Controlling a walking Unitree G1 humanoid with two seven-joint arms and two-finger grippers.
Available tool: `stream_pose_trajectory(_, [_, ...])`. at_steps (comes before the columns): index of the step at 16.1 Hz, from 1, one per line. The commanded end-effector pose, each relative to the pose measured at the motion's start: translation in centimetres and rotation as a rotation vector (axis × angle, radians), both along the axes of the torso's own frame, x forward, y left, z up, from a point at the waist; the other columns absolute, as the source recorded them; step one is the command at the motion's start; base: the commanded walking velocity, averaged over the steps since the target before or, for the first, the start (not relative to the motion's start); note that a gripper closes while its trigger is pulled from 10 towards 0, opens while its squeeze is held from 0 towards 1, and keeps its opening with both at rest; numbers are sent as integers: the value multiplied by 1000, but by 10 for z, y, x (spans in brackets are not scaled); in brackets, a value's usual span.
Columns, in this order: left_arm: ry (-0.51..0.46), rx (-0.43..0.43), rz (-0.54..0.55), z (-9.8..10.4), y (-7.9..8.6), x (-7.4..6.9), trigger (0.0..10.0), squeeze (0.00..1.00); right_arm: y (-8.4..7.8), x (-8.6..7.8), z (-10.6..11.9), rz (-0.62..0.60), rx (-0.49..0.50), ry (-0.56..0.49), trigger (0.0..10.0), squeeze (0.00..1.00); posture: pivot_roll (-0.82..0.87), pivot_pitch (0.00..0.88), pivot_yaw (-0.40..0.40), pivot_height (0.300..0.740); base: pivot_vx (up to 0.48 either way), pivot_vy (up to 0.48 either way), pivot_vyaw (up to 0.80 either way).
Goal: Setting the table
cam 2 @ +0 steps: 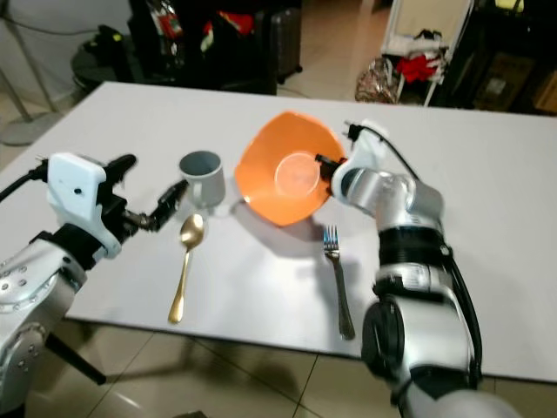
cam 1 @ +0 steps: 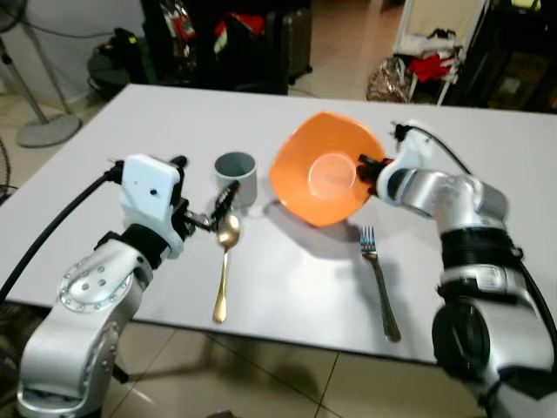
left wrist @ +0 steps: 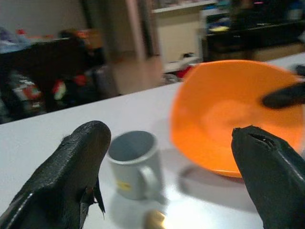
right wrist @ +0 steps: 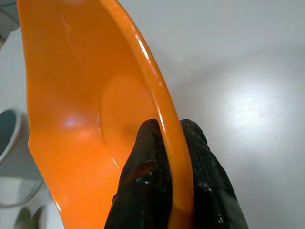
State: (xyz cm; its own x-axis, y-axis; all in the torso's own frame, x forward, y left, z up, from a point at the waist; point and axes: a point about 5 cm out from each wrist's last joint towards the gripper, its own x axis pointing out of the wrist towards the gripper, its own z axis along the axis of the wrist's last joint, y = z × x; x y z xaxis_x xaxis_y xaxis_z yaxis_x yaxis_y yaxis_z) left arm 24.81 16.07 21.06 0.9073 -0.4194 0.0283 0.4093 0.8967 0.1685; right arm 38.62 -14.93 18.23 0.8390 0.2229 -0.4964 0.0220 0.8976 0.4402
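Nearest, low in the frame, one gold metal spoon point(cam 1: 224, 261) and one silver metal fork point(cam 1: 379, 280) lie on the white table point(cam 1: 487, 157). The left gripper point(cam 1: 219, 205) hovers released above the spoon's bowl. Mid-frame, one grey ceramic mug point(cam 1: 236, 178) stands beside one orange squarish plastic plate point(cam 1: 320, 178), tilted, its rim clamped by the right gripper point(right wrist: 167, 181). The plate seems mid-placement; next it needs levelling between the cutlery and setting down.

You've got bright overhead light with glare patches on the white table point(right wrist: 248, 100). The bowl point(cam 1: 324, 178) throws a soft shadow, and the left wrist view's background is blurry.
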Motion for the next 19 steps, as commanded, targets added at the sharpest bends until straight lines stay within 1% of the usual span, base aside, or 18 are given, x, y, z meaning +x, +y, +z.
stream_pose_trajectory(1, [17, 35, -76, 2, -2, -3, 10000, 0, 0, 9, 19, 0, 48, -47, 10000, 0, -23, 8, 19, 740, 0, 0, 0])
stream_pose_trajectory(2, [28, 59, -114, 3, -2, -5, 10000, 0, 2, 11, 19, 23, 75, -12, 10000, 0, -23, 9, 19, 740, 0, 0, 0])
stream_pose_trajectory(4, [44, 69, -159, 4, -2, -7, 10000, 0, 3, 13, 17, 39, 102, 24, 10000, 0, -22, 12, 19, 740, 0, 0, 0])
stream_pose_trajectory(5, [91, 112, -251, 1, -3, -12, 10000, 0, 3, 15, 13, 36, 98, 60, 10000, 0, -22, 17, 21, 740, 0, 0, 0])
stream_pose_trajectory(6, [114, 134, -282, -1, -3, -15, 10000, 0, 1, 16, 12, 22, 101, 68, 10000, 0, -23, 18, 22, 740, 0, 0, 0])
stream_pose_trajectory(7, [149, 127, -313, -3, -4, -18, 10000, 0, 0, 15, 9, 21, 87, 81, 10000, 0, -23, 18, 22, 740, 0, 0, 0])
stream_pose_trajectory(9, [165, 124, -327, -4, -4, -21, 10000, 0, 0, 15, 6, 27, 89, 101, 10000, 0, -24, 29, 21, 740, 0, 0, 0])
stream_pose_trajectory(10, [172, 123, -322, -5, -3, -22, 10000, 0, -3, 13, -1, 22, 94, 132, 10000, 0, -23, 38, 21, 740, 0, 0, 0])
stream_pose_trajectory(12, [185, 122, -333, -6, -4, -24, 10000, 0, -2, 10, -7, 15, 137, 166, 10000, 0, -22, 44, 23, 740, 0, 0, 0])
stream_pose_trajectory(17, [196, 123, -345, -5, -5, -26, 10000, 0, -3, 11, -13, -34, 180, 165, 10000, 0, -16, 51, 28, 740, 0, 0, 0])
stream_pose_trajectory(18, [196, 124, -344, -5, -4, -26, 10000, 0, -3, 11, -14, -39, 181, 167, 10000, 67, -14, 51, 28, 740, 0, 0, 0])
stream_pose_trajectory(19, [196, 125, -343, -5, -4, -26, 10000, 0, -3, 11, -14, -44, 184, 165, 10000, 439, -13, 50, 27, 740, 0, 0, 0])
